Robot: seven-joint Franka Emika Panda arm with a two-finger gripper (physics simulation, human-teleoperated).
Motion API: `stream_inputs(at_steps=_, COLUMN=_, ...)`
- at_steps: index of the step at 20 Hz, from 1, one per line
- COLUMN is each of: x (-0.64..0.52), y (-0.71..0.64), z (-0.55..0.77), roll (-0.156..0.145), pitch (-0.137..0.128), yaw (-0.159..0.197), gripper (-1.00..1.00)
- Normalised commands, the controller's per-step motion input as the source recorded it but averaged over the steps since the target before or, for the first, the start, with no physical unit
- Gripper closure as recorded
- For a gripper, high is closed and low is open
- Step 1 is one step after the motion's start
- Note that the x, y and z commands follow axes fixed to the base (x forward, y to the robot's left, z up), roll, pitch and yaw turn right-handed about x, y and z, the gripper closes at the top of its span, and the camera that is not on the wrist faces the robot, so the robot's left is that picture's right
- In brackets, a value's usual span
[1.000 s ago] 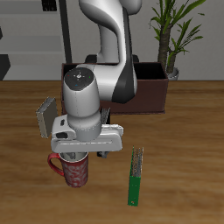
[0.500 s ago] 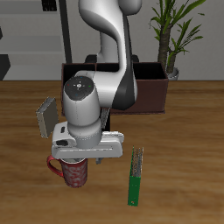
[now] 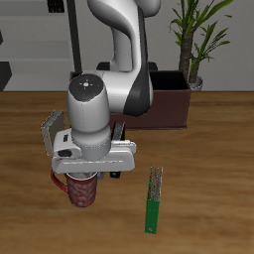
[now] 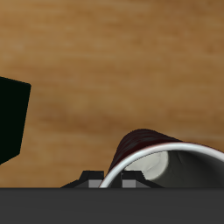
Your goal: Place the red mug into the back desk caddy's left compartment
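1. Fingers: they hang directly below the large grey wrist housing in the exterior view, and that housing hides them, but they are clenched on the red mug.
2. Red mug: it shows right under the fingers, its speckled red body poking out beneath the wrist housing near the front edge of the bench. In the wrist view the mug sits very close to the fingers, with its pale rim and light grey inside turned toward the camera (the rim is cut off by the frame edge). It is lifted clear of the bench.
3. Back desk caddy: the dark brown box lies well behind the fingers, toward the robot's base, and is partly covered by the arm. Its left compartment cannot be made out from here.
4. Green box: a narrow green item stands on edge on the bench beside the fingers, apart from the mug.
5. Potted plant: it stands behind the caddy, far from the fingers.
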Motion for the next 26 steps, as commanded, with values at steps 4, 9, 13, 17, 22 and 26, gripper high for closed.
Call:
stream_inputs(at_steps=4, x=-0.14, y=-0.17, z=0.61, roll=-0.025, pitch=-0.071, yaw=0.01, gripper=1.0)
stream_inputs(at_steps=9, x=-0.27, y=-0.2, z=0.8, roll=-0.021, pitch=-0.099, yaw=0.026, gripper=1.0)
stream_inputs(at_steps=13, x=-0.39, y=-0.16, z=0.73, roll=-0.007, pitch=-0.082, yaw=0.019, gripper=1.0)
stream_inputs(at_steps=17, x=-0.25, y=-0.12, z=0.39, roll=-0.013, pitch=-0.034, yaw=-0.005, gripper=1.0)
stream_inputs(at_steps=22, x=-0.46, y=-0.05, z=0.54, roll=0.001, pitch=-0.054, yaw=0.033, gripper=1.0)
stream_inputs(at_steps=26, x=-0.48, y=-0.05, z=0.46, roll=-0.009, pitch=-0.048, yaw=0.015, gripper=1.0)
